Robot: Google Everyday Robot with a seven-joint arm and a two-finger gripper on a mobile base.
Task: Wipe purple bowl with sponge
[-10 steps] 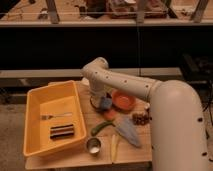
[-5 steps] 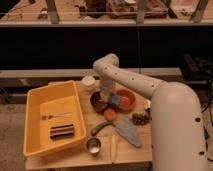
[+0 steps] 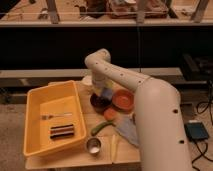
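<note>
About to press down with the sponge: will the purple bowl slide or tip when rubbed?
Likely to slide: the purple bowl looks small and shallow, sitting loose on the table. Tipping seems less likely, given its low shape. The gripper hangs right over it, with the orange bowl close beside, so a push might knock them together.

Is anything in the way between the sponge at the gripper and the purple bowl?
Nothing visible. The gripper hangs right above the purple bowl with the sponge at its tip; the orange bowl sits beside it.
</note>
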